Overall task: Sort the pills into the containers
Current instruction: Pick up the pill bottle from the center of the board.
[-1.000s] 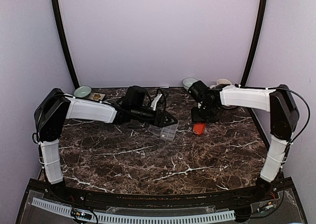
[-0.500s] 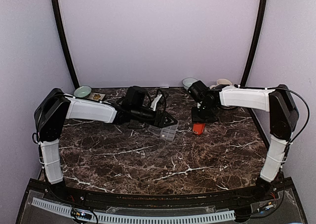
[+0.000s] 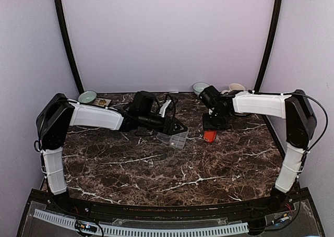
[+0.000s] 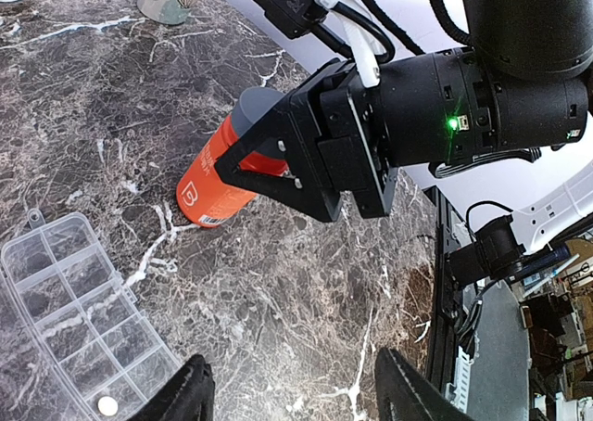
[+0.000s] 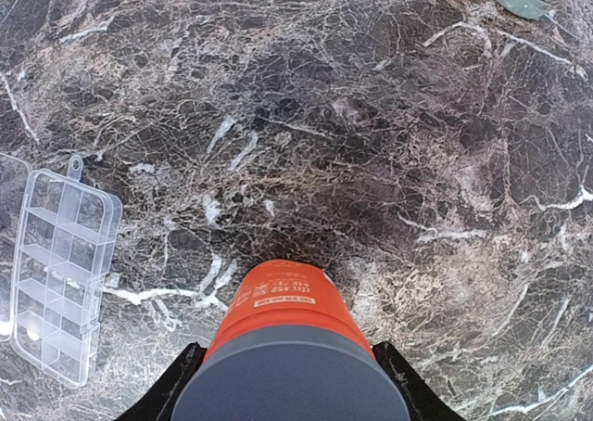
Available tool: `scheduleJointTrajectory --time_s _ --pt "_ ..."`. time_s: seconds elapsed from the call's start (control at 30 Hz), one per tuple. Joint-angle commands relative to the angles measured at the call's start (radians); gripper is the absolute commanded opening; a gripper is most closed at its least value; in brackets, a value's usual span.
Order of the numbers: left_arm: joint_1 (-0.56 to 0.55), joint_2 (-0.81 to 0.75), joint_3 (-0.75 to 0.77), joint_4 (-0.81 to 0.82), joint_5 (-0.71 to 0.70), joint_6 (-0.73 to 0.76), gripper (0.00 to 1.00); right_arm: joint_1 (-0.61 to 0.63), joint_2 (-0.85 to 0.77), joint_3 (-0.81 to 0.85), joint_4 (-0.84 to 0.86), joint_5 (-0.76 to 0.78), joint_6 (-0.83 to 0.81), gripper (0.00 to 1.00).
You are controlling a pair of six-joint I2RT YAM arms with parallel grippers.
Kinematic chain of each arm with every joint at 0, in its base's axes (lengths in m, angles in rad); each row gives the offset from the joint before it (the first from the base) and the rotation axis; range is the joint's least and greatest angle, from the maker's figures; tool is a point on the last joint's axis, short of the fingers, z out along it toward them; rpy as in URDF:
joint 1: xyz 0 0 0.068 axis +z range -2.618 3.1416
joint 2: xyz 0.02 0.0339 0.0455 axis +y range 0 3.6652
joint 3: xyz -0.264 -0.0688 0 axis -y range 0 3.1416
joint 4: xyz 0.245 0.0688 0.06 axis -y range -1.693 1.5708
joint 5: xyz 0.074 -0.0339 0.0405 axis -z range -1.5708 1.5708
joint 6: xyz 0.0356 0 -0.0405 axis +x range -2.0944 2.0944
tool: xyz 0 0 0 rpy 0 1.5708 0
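Note:
The clear organiser box (image 3: 176, 139) lies open on the dark marble table (image 3: 156, 169), its compartments facing up. In the left wrist view the box (image 4: 74, 319) holds one white pill (image 4: 108, 405) in a near compartment. My left gripper (image 3: 180, 128) hovers beside the box; its jaws (image 4: 292, 389) are open and empty. My right gripper (image 3: 214, 123) is shut on the grey cap of an orange bottle (image 3: 210, 136), which is tilted with its base on the table. The bottle (image 5: 287, 319) fills the bottom middle of the right wrist view, and the box (image 5: 60, 273) lies to its left.
A pale green bowl (image 3: 87, 96) and a small packet (image 3: 102, 102) sit at the back left. Another bowl (image 3: 200, 86) and a mug (image 3: 236, 87) sit at the back right, behind the right arm. The side walls stand close to both arms.

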Motion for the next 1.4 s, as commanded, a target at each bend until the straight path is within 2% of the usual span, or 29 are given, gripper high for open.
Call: scheduleJointTrajectory --time_s 0.0,0.4,0.57,0.63,0.83,1.13,1.37 --pt "-0.002 -0.025 0.009 0.007 0.000 -0.004 0.62 0.004 -0.034 -0.019 0.016 -0.005 -0.011 0.44" --pt "-0.002 -0.002 0.031 -0.046 0.003 0.037 0.63 0.006 -0.068 -0.032 0.030 -0.007 -0.035 0.43" --pt "-0.002 -0.002 0.023 -0.054 -0.042 0.087 0.66 0.009 -0.077 -0.019 0.022 -0.013 -0.050 0.43" --pt "-0.002 -0.014 0.000 -0.017 -0.067 0.097 0.69 0.013 -0.080 -0.012 0.015 -0.013 -0.056 0.43" --pt "-0.006 -0.044 -0.060 0.085 -0.108 0.142 0.68 0.023 -0.098 0.019 -0.015 -0.021 -0.068 0.43" --pt "-0.036 -0.122 -0.210 0.330 -0.195 0.263 0.67 0.071 -0.129 0.106 -0.082 -0.026 -0.078 0.43" --pt "-0.056 -0.162 -0.283 0.459 -0.212 0.322 0.67 0.125 -0.124 0.201 -0.145 -0.036 -0.082 0.43"
